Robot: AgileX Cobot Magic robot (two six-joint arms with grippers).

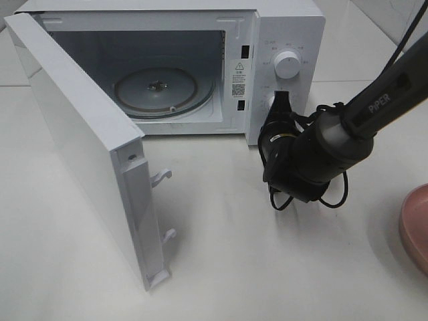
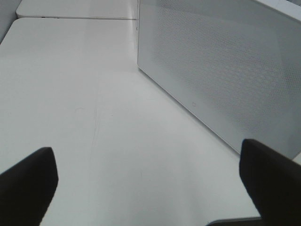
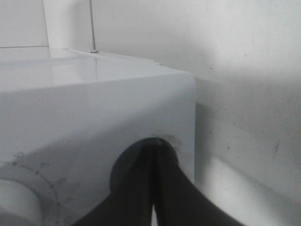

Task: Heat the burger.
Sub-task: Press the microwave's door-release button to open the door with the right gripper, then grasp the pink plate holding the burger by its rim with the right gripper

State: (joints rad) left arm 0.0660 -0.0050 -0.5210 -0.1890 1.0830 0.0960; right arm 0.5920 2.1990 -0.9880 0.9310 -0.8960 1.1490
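The burger is out of view in every frame. The white microwave (image 1: pixel 287 27) stands at the back with its door (image 1: pixel 73 147) swung wide open, and its glass turntable (image 1: pixel 160 90) is bare. My right gripper (image 1: pixel 279 100) is shut, its tips against the control panel just below the upper knob (image 1: pixel 288 65). The right wrist view shows the closed fingertips (image 3: pixel 154 155) pressed to the panel. My left gripper (image 2: pixel 150 188) is open with nothing between its fingers (image 2: pixel 28 183), low over the table beside the door's outer face (image 2: pixel 221 70). The exterior view does not show it.
A pink plate (image 1: pixel 416 224) is cut off by the right edge of the exterior view. The open door juts out toward the front left, its latch hooks (image 1: pixel 162 177) sticking out. Black cables (image 1: pixel 334 194) hang from the right arm.
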